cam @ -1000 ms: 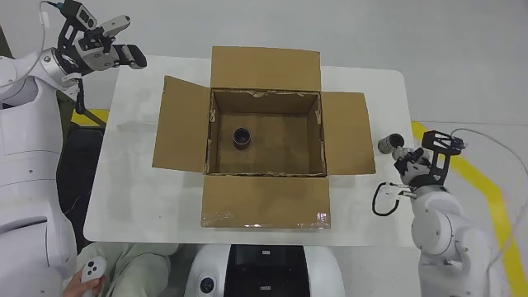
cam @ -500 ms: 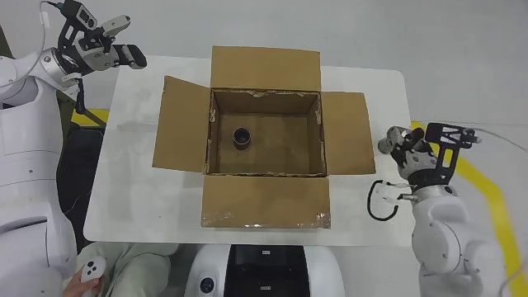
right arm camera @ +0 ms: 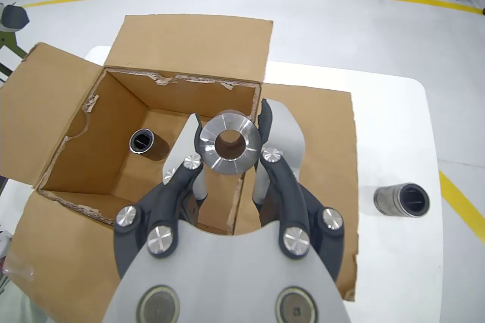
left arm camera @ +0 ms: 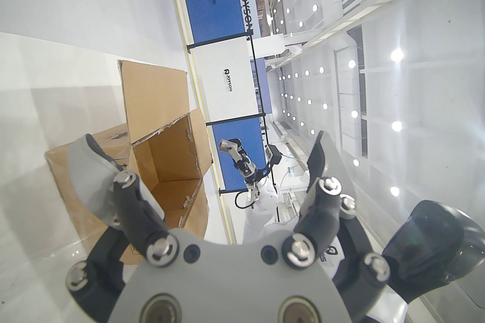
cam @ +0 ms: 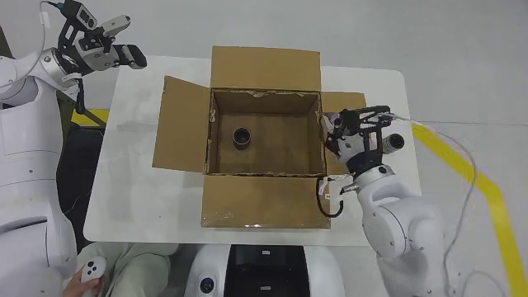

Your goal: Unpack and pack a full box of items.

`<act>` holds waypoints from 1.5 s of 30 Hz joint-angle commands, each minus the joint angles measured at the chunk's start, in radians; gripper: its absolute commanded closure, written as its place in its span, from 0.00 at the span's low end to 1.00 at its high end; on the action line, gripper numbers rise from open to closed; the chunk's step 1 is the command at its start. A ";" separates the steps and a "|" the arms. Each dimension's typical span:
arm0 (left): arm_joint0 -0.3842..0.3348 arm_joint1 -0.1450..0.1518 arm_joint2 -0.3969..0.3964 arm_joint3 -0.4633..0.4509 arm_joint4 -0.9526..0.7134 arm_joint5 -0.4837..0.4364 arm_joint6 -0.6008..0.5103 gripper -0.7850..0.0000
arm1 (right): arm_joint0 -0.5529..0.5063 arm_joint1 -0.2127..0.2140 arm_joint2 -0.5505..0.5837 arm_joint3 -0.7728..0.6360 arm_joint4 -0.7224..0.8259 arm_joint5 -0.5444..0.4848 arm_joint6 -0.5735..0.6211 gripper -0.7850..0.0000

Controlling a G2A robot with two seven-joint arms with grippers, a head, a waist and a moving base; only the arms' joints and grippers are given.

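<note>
Over the box (right arm camera: 189, 78) rim, right claw (right arm camera: 231, 114) tight on a sleeve (right arm camera: 210, 146), bore toward wrist.

The right gripper (right arm camera: 230, 129) has two flat pale-grey metal fingers (right arm camera: 284, 139) with black pads on their inner faces. Behind the fingers, curved black links are pinned with round silver screws (right arm camera: 269, 155) to a rounded grey metal palm plate (right arm camera: 227, 275). The left gripper (left arm camera: 204, 138) is built the same. Farther back from the fingers, glossy white arm shells (cam: 404, 231) carry a looped black cable (cam: 319, 200).
</note>
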 commanded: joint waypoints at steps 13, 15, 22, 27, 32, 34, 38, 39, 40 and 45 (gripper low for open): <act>0.000 0.000 0.000 0.000 0.000 0.000 0.000 0.00 | 0.198 -0.032 -0.218 0.216 -0.038 0.038 0.060 1.00; 0.000 0.000 0.000 0.000 0.000 0.000 0.000 0.00 | 0.229 -0.038 -0.241 0.258 -0.038 0.047 0.068 1.00; 0.000 0.000 0.000 0.000 0.000 0.000 0.000 0.00 | 0.325 -0.061 -0.311 0.406 -0.030 0.068 0.102 1.00; 0.000 0.000 0.000 0.000 0.000 0.000 0.000 0.00 | 0.387 -0.079 -0.347 0.514 -0.011 0.083 0.118 1.00; 0.000 0.000 0.000 0.000 0.000 0.000 0.000 0.00 | 0.439 -0.096 -0.374 0.603 0.018 0.088 0.133 1.00; 0.000 0.000 0.000 0.000 0.000 0.000 0.000 0.00 | 0.460 -0.102 -0.383 0.635 0.027 0.087 0.141 1.00; 0.000 0.000 0.000 0.000 0.000 0.000 0.000 0.00 | 0.496 -0.115 -0.399 0.695 0.040 0.092 0.154 1.00; 0.000 0.000 0.000 0.000 0.000 0.000 0.000 0.00 | 0.504 -0.118 -0.402 0.707 0.044 0.092 0.159 1.00; 0.000 0.000 0.000 0.000 0.000 0.000 0.000 0.00 | 0.511 -0.121 -0.405 0.720 0.048 0.092 0.165 1.00; 0.000 0.000 0.000 0.000 0.000 0.000 0.000 0.00 | 0.543 -0.133 -0.422 0.770 0.060 0.082 0.203 1.00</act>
